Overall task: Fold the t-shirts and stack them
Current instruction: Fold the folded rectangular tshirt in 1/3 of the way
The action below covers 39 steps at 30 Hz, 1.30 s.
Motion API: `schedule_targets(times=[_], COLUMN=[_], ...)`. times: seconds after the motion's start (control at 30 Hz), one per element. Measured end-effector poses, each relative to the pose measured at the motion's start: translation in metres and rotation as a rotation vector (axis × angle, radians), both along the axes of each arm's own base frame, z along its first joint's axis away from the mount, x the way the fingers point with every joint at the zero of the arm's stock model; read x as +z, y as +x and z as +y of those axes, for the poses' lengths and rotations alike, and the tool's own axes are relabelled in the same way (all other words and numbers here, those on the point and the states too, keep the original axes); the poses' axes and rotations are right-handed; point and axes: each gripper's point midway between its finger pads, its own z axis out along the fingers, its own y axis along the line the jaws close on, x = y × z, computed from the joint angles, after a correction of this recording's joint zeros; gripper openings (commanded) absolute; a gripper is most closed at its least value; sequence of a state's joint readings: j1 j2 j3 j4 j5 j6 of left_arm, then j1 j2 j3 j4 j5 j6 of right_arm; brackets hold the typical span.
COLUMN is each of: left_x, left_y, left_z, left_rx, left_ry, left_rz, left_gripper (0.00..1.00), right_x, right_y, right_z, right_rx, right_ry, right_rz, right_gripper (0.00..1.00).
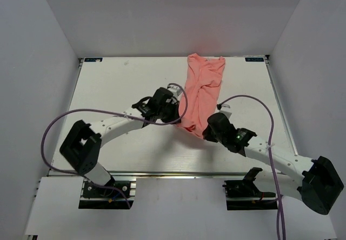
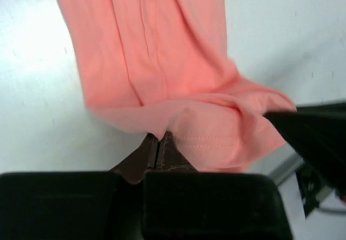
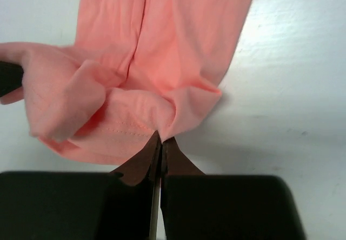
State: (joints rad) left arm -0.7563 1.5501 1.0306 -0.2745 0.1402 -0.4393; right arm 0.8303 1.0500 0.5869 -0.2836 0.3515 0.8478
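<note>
White table [image 1: 119, 142], boxed in by pale grey walls [image 1: 162, 13]. Right of centre, salmon t-shirt [image 1: 204, 86], bunched into a long narrow strip. Runs from the far edge toward the near side. Near end gathered into loose folds between both grippers. Left gripper [image 2: 159, 141] pinched tight on the hemmed edge from the left, jaws pressed together on cloth. Right gripper [image 3: 161, 140] clamped the same way on the hem's right side, row of stitching showing just above the fingertips. Farther part of the shirt flat on the table.
</note>
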Motion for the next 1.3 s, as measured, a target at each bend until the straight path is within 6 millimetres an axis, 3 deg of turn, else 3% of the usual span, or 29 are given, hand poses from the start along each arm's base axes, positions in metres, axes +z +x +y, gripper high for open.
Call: schedule_targets(times=[0.17,0.43,0.83,1.07,1.3], left_x=[0.006,-0.004,0.012,-0.007,-0.028], left_y=[0.058,0.126,0.163,0.187,0.208], left_z=[-0.02,-0.022,-0.029,-0.037,-0.046], left_rx=[0.102,0.203,0.152,0.151,0.164], left_ry=[0.05,0.084,0.054,0.056,0.061], left_rz=[-0.017,-0.021,-0.126,-0.141,-0.117], left_gripper=[0.0,0.0,0.0,0.0,0.02], right_x=[0.023,0.035,0.035,0.026,0.003], right_y=[0.042,0.104,0.162,0.185,0.205], right_z=[-0.018,-0.039,-0.047,-0.052,-0.055], right_rx=[-0.108,-0.173,-0.126,-0.123,-0.124], right_ry=[-0.081,-0.165,-0.127,-0.098,-0.072], right_rz=[-0.073,-0.123,-0.139,-0.117,-0.062], right_gripper=[0.0,0.0,0.0,0.0,0.01])
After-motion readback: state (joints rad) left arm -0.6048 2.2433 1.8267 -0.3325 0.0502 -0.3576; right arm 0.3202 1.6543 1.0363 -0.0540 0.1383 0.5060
